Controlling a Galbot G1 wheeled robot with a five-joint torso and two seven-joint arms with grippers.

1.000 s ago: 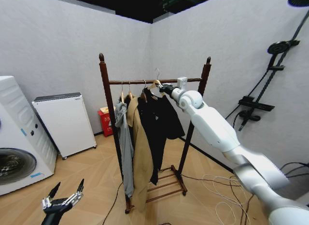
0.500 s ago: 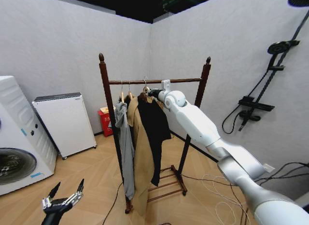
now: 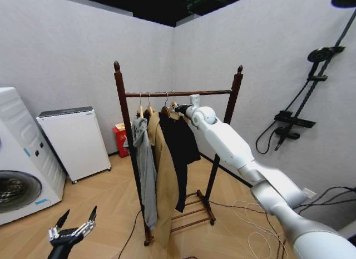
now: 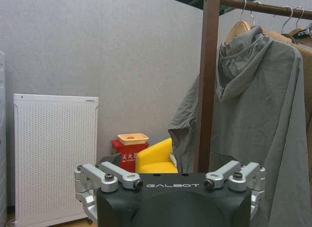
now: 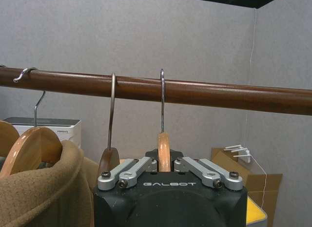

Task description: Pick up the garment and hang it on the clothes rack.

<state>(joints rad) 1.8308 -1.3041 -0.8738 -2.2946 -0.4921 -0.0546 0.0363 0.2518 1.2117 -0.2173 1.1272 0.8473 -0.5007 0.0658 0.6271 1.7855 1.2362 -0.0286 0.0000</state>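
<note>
The garment (image 3: 179, 153), a black shirt, hangs from the clothes rack (image 3: 124, 131) on a light wooden hanger (image 5: 164, 148). The hanger's metal hook (image 5: 162, 90) sits over the horizontal bar (image 5: 219, 93). My right gripper (image 3: 179, 108) reaches up to the bar, its fingers (image 5: 127, 171) closed on the hanger's neck just below the hook. Low at the left of the head view, my left gripper (image 3: 74, 225) stands open and holds nothing.
A grey hooded jacket (image 3: 144, 170) and a tan coat (image 3: 164, 187) hang left of the black shirt. A washing machine (image 3: 22, 159), a white cabinet (image 3: 75, 139) and a red box (image 3: 119, 138) stand at the left. Cables (image 3: 253, 220) lie on the floor at the right.
One second ago the hook was held above the bar, farther right. My right gripper carried the hanger left, and the hook now rests on the bar. The left arm has not moved.
</note>
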